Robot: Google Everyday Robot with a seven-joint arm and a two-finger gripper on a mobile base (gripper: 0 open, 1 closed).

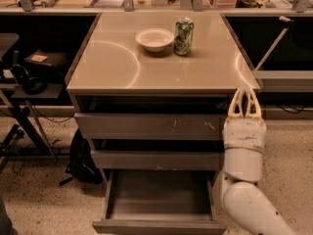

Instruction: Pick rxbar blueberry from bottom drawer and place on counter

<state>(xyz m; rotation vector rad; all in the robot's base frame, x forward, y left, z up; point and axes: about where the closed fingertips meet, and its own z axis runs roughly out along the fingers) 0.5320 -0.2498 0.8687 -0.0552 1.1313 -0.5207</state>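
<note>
Bottom drawer (pixel 159 199) juts open frontward; gripper (pixel 245 94) beside counter (pixel 161 70) corner.

Warm, dim amber light falls from above. The gripper (pixel 245 94) stands just beside the front right corner of the counter (pixel 146 67), its pale shell evenly lit. Up and left of it the glossy top carries a wide curved arc of glare; a smaller arc shines just above it. The can (pixel 183 35) and bowl (pixel 154 39) cast short shadows. Left of the gripper, the gaps above the drawers are near black.
</note>
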